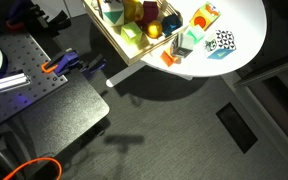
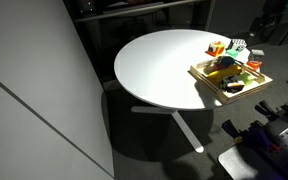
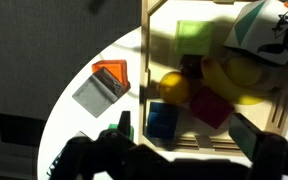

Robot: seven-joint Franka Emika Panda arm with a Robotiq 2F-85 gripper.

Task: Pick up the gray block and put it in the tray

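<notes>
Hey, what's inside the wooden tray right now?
The tray holds a green block, yellow ball, pink block and blue block. Whatever lies beneath the large yellow object is covered.

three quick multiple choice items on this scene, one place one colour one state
1. Where is the gray block? A on the white table outside the tray; B inside the tray; C in the pincer.
2. Colour of the block beside it? A purple; B black; C orange.
3. The pincer is: A shut on the gray block; B open, empty; C shut on the orange block.
Answers: 1 A, it lies outside the rim; 2 C, seen in the wrist view; 3 B, jaws wide apart, nothing between.
</notes>
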